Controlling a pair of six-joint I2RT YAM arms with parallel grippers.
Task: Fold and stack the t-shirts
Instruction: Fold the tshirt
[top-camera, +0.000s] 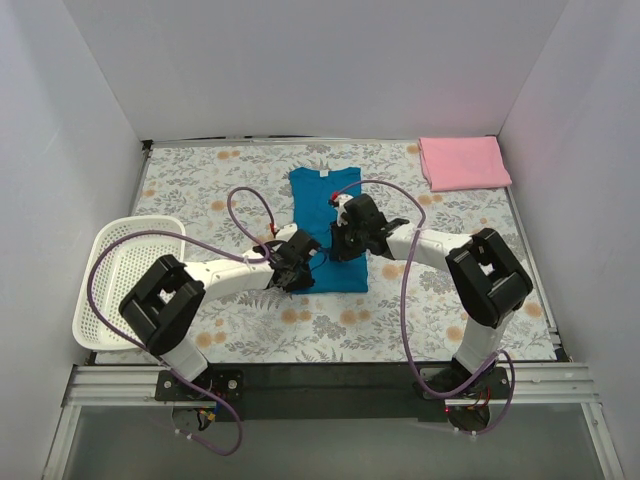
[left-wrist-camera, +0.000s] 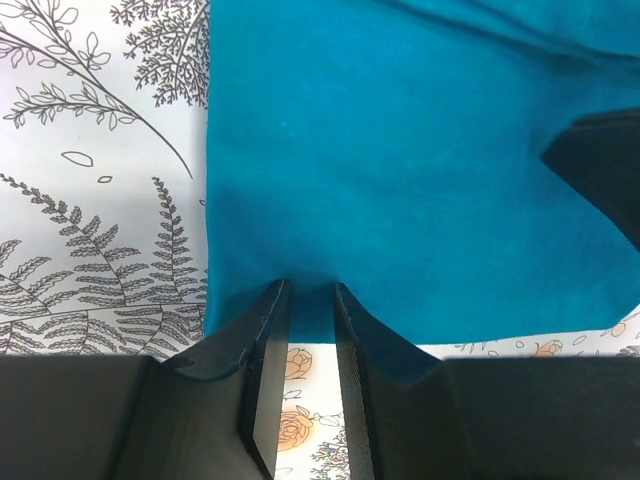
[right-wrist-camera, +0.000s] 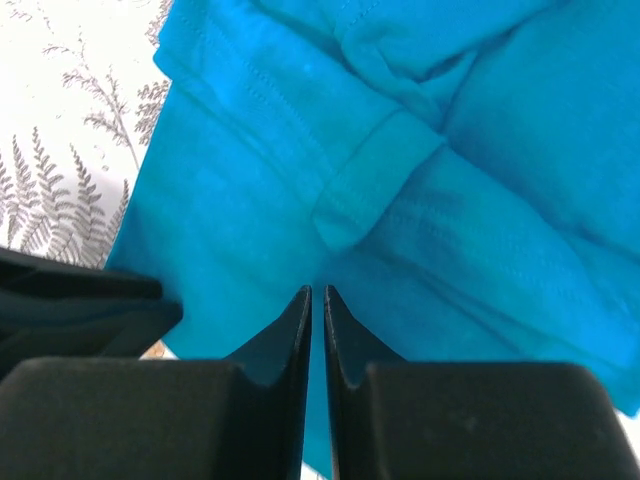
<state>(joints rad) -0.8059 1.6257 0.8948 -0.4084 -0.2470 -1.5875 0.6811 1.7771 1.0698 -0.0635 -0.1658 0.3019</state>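
The teal-blue t-shirt (top-camera: 322, 195) lies flat in the middle of the table, folded into a long narrow strip with its neck at the far end. My left gripper (top-camera: 297, 268) is at its near left corner. In the left wrist view the jaws (left-wrist-camera: 310, 285) are a little apart, tips at the shirt's (left-wrist-camera: 400, 150) near hem with nothing between them. My right gripper (top-camera: 345, 238) is over the shirt's right side. In the right wrist view it (right-wrist-camera: 317, 290) is shut, its tips down on the cloth (right-wrist-camera: 450, 200) below a folded sleeve. The light pink t-shirt (top-camera: 463, 162) lies folded at the back right.
A white lattice basket (top-camera: 140, 222) sits at the table's left edge beside the left arm. Purple cables loop above both arms. White walls enclose the flowered tablecloth (top-camera: 420, 300) on three sides. The two grippers are close to each other over the shirt.
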